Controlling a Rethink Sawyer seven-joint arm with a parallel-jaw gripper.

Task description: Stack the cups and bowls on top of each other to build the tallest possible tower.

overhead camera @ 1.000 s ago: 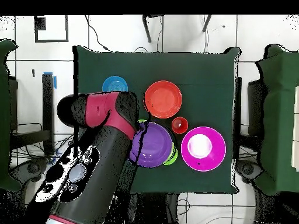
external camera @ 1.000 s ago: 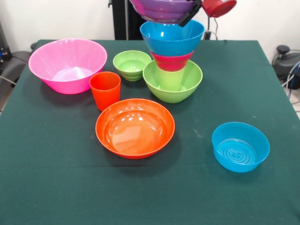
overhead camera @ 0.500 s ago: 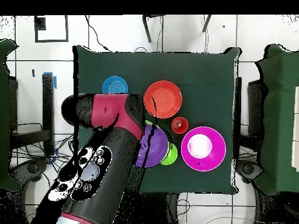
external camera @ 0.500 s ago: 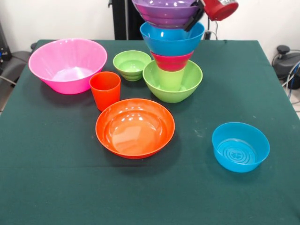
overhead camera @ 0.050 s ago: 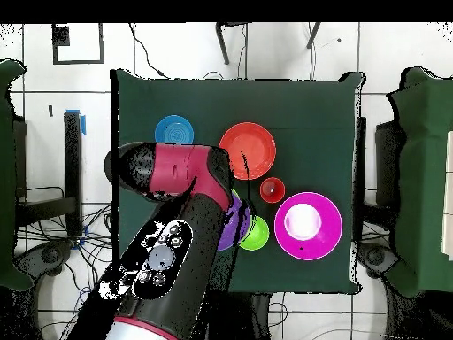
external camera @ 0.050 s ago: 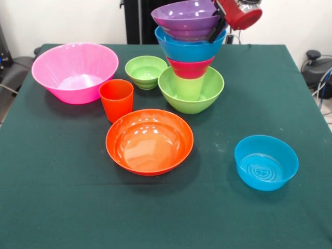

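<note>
The claw (external camera @ 0.050 s ago: 217, 27) grips the purple bowl's (external camera @ 0.050 s ago: 185, 16) rim, the bowl nested in the blue bowl (external camera @ 0.050 s ago: 190, 47) atop the tower (external camera @ 0.050 s ago: 190, 78) on the tabletop (external camera @ 0.050 s ago: 62, 181). Judged best: level it, release gently, lift straight up.

Tower (external camera @ 0.050 s ago: 190, 57) hemmed by small green bowl (external camera @ 0.050 s ago: 146, 71), orange cup (external camera @ 0.050 s ago: 116, 99), orange bowl (external camera @ 0.050 s ago: 149, 140); its right flank open.

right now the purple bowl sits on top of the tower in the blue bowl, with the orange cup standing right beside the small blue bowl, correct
Not quite. In the front view the orange cup stands by the pink bowl and the orange bowl, far from the small blue bowl. The rest holds: the purple bowl tops the tower in the blue bowl.
</note>
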